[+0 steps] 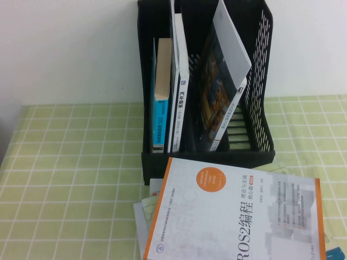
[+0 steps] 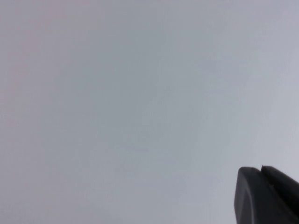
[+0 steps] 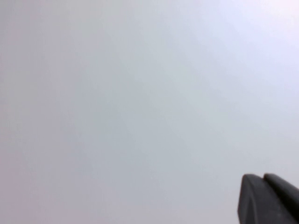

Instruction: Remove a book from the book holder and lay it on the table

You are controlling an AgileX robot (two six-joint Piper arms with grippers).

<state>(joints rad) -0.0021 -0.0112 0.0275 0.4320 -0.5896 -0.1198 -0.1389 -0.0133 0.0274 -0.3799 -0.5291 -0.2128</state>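
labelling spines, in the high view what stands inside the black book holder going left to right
Blue-spined book → white-spined book → the book, tilted, in the book holder. Left pincer and right pincer show only in their wrist views, away from it.

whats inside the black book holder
The holder has a blue-spined book, a white one and the tilted dark-cover book. Their lower edges are hidden. Neither claw is near.

Wall (image 1: 65, 49): plain white, behind my table.
Light: soft and even, no hard shadows.
Wrist views: only blank pale grey, perhaps that same wall; I cannot tell.
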